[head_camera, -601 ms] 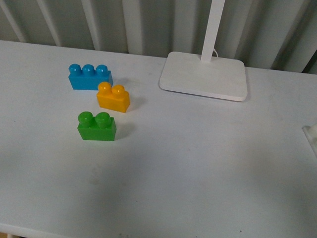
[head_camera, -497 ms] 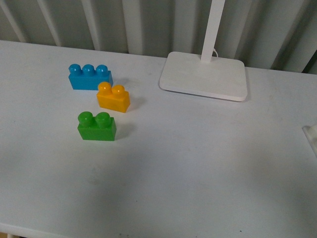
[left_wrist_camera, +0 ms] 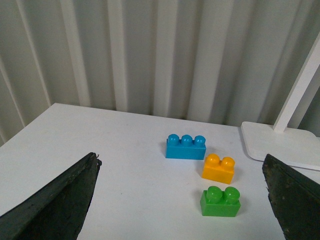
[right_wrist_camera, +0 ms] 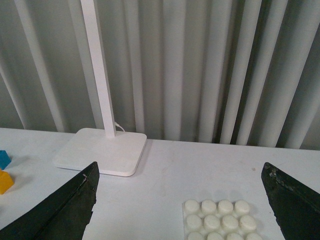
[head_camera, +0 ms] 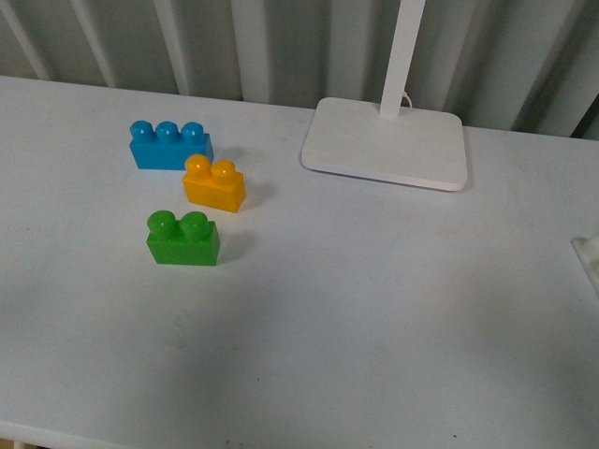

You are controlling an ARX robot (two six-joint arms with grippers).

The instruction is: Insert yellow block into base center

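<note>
The yellow block (head_camera: 214, 183) stands upright on the white table at the left, between a blue and a green brick, and is close to the blue one. In the left wrist view the yellow block (left_wrist_camera: 218, 168) lies ahead of my left gripper (left_wrist_camera: 180, 165), which is open and holds nothing. The base (right_wrist_camera: 217, 220), a white studded plate, lies flat ahead of my open right gripper (right_wrist_camera: 179, 167), with its near part cut off by the frame. In the front view only a sliver of the base (head_camera: 588, 253) shows at the right edge. Neither arm shows in the front view.
A blue three-stud brick (head_camera: 169, 144) sits behind the yellow block and a green two-stud brick (head_camera: 183, 238) in front of it. A white lamp foot (head_camera: 385, 142) with an upright pole (head_camera: 402, 47) stands at the back. A grey curtain hangs behind the table.
</note>
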